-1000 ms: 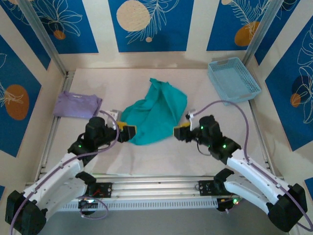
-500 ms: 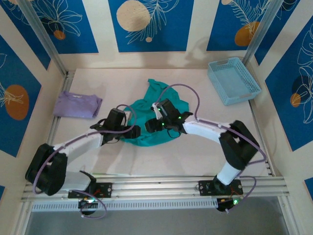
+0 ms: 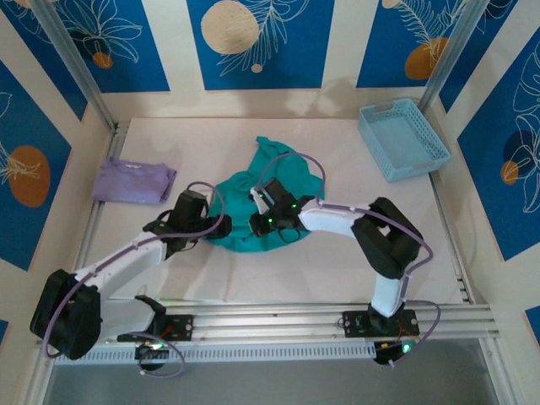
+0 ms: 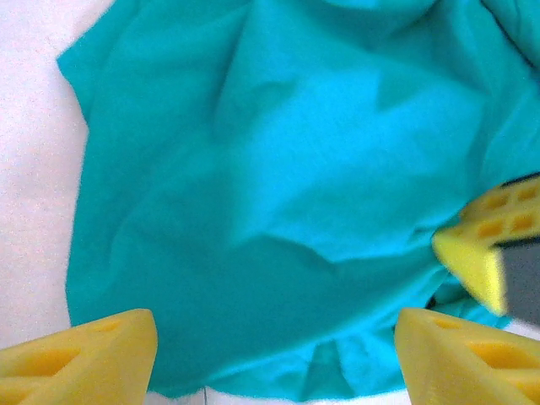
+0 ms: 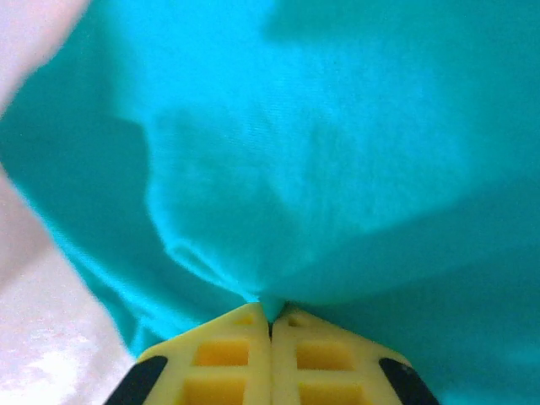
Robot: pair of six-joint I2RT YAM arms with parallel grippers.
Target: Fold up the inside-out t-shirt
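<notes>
Top external view: the teal t-shirt (image 3: 285, 167) lies crumpled at the middle of the surface (image 3: 211, 139), well apart from a folded lavender garment (image 3: 133, 180) at the left edge and a pale blue basket (image 3: 402, 139) in the far right corner. Both forearms and a loop of purple cable lie across the shirt's near half and hide much of it. In the left wrist view the left claw (image 4: 274, 359) hangs with its jaws spread wide over the shirt's near hem, gripping nothing, and a yellow pad of the other claw shows at its right. In the right wrist view the right claw (image 5: 270, 321) is pinched tight, with a small ridge of teal cloth caught between its pads. A second ago both arms were drawn back, their claws at the shirt's near left and near right edges. Since then the left claw has come down at the cloth's left edge, and the right claw has reached in over the cloth and closed.
</notes>
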